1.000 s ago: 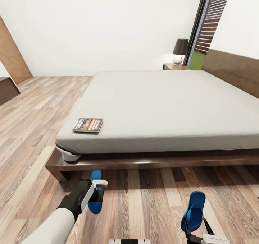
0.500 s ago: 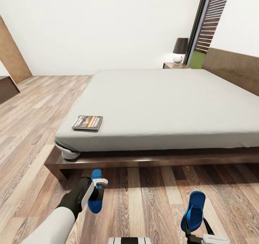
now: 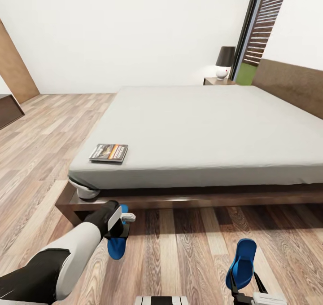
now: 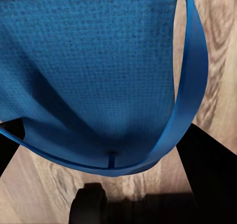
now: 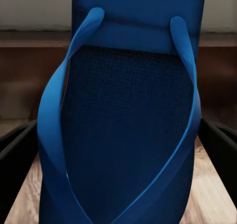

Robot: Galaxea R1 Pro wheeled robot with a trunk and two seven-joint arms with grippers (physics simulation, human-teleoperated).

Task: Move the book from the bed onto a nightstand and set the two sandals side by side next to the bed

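Reaching down toward the wood-plank floor (image 3: 188, 255) beside the bed (image 3: 202, 130), the robot is holding one blue sandal in each arm. The left gripper (image 3: 120, 226) is sitting low, just in front of the bed frame's near left corner, with the left sandal (image 3: 115, 246) hanging under it close to the floor; in the left wrist view its dark fingers (image 4: 210, 174) are sitting either side of that sandal's (image 4: 98, 70) strap, clamped on it. The right gripper (image 3: 244, 280) is holding the right sandal (image 3: 242, 262) upright above the floor, well apart from the left one, with its toe end pointing down; in the right wrist view the black fingers (image 5: 17, 145) are pressing against both edges of the sole (image 5: 133, 135). The book (image 3: 109, 152) is lying flat on the grey mattress near the bed's front left corner. A nightstand (image 3: 218, 81) is standing at the far side of the bed by the headboard, carrying a lamp (image 3: 224, 62) with a dark shade, next to a tall window (image 3: 262, 31).
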